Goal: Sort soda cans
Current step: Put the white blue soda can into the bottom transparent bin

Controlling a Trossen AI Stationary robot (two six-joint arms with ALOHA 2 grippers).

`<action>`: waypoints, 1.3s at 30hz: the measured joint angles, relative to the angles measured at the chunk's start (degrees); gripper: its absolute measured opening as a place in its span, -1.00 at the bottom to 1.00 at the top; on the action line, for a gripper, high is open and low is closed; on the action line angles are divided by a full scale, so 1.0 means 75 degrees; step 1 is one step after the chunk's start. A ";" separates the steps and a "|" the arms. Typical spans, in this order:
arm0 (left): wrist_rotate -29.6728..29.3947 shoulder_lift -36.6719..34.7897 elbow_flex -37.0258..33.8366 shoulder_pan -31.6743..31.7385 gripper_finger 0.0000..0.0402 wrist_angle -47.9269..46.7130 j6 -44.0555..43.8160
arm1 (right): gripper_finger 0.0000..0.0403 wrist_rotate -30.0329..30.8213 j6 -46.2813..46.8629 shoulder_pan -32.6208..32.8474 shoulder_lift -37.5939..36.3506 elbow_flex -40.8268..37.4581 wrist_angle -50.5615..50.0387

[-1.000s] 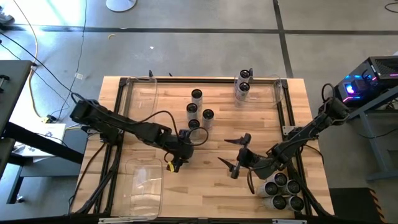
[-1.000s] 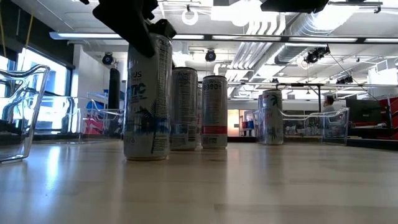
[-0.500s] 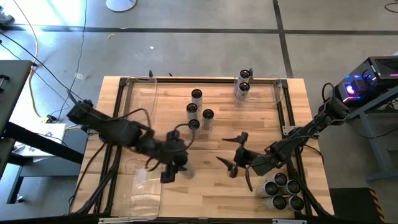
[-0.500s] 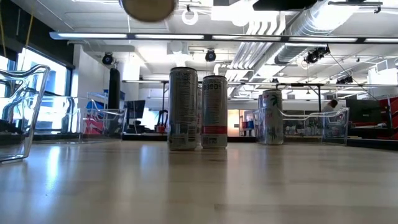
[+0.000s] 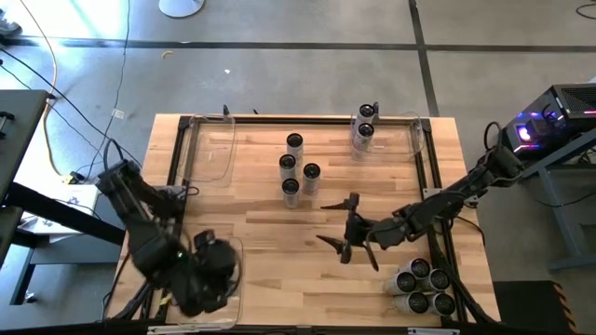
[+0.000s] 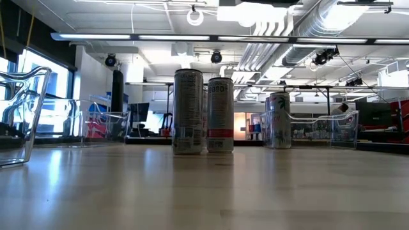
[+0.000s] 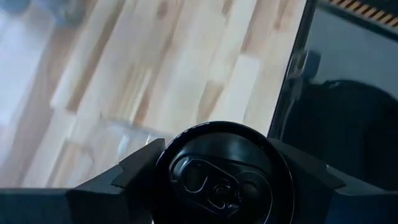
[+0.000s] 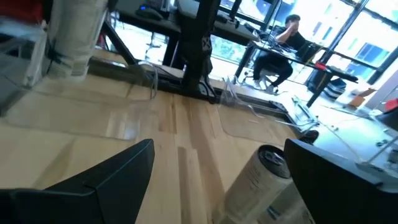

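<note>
Swinging from mid-surface, my left tool (image 5: 207,279) now hangs over the bin (image 5: 226,307) at the surface's near-left corner, clamped on a can (image 7: 224,172), axis along the fingers. Right tool (image 5: 346,233) gapes mid-surface.

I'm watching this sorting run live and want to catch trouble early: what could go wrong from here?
1. The left gripper holds a black-topped can over the near-left clear bin, close to the table's corner; released off-centre, it might clip the bin wall or tip.
2. The right gripper, open, sits just in front of the four-can cluster; a wide approach might knock a neighbouring can over.
</note>
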 joint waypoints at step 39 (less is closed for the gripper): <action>-0.0710 0.1947 -0.0052 -0.2354 0.31 -0.0153 -0.2868 | 0.76 -0.0314 0.0762 -0.0065 0.0321 0.0000 0.0335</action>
